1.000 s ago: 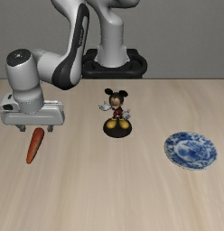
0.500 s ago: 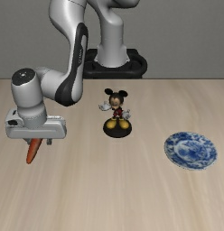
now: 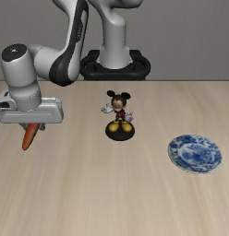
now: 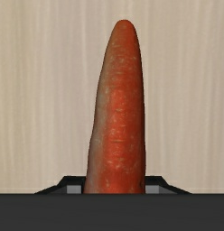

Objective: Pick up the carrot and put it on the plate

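Orange carrot [image 3: 30,137], tapered and matte, hanging tip-down beneath my pincer [image 3: 33,123] at the exterior view's left, over the pale wooden bench [image 3: 107,203]. My pincer is clenched on the carrot's thick end. In the wrist view the two fingertips flank the root on either side and its narrow tip points away from the hand. Whether the tip is quite clear of the bench I cannot tell.

Handling, as I judge it: the carrot is light and stiff and will not crush. Its rounded, tapering skin could slide or pivot between flat fingers. The broad end gives the widest contact, so the present hold there is the sound one, and a steady carry suits it.

A mouse figurine [image 3: 117,118] stands near the bench's middle, between the carrot and its goal. The blue-and-white plate [image 3: 194,152] lies well apart from the carrot, at the exterior view's right, with nothing on it.
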Motion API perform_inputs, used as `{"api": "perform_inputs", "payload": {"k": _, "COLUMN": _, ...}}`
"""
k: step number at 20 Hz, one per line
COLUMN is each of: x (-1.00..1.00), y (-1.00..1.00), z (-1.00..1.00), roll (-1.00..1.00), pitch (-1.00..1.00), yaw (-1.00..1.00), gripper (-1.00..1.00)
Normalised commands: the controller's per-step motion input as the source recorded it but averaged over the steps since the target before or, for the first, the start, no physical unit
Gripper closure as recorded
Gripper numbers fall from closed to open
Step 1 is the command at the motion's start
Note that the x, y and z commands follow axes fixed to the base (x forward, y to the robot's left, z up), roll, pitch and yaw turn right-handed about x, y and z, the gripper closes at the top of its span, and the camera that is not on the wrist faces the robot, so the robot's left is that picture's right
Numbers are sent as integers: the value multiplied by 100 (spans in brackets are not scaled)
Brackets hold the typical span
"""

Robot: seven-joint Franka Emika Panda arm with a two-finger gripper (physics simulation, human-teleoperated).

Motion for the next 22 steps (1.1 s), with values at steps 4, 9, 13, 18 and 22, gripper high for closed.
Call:
{"api": "perform_inputs", "payload": {"k": 4, "x": 100, "y": 0, "z": 0, "roll": 0, "pitch": 0, "yaw": 0, "gripper": 100}}
{"api": "perform_inputs", "payload": {"k": 9, "x": 100, "y": 0, "z": 0, "roll": 0, "pitch": 0, "yaw": 0, "gripper": 100}}
{"api": "perform_inputs", "payload": {"k": 13, "x": 25, "y": 75, "z": 0, "roll": 0, "pitch": 0, "yaw": 0, "gripper": 100}}
{"api": "perform_inputs", "payload": {"k": 18, "x": 0, "y": 100, "z": 0, "roll": 0, "pitch": 0, "yaw": 0, "gripper": 100}}
{"api": "perform_inputs", "payload": {"k": 22, "x": 0, "y": 100, "z": 0, "roll": 0, "pitch": 0, "yaw": 0, "gripper": 100}}
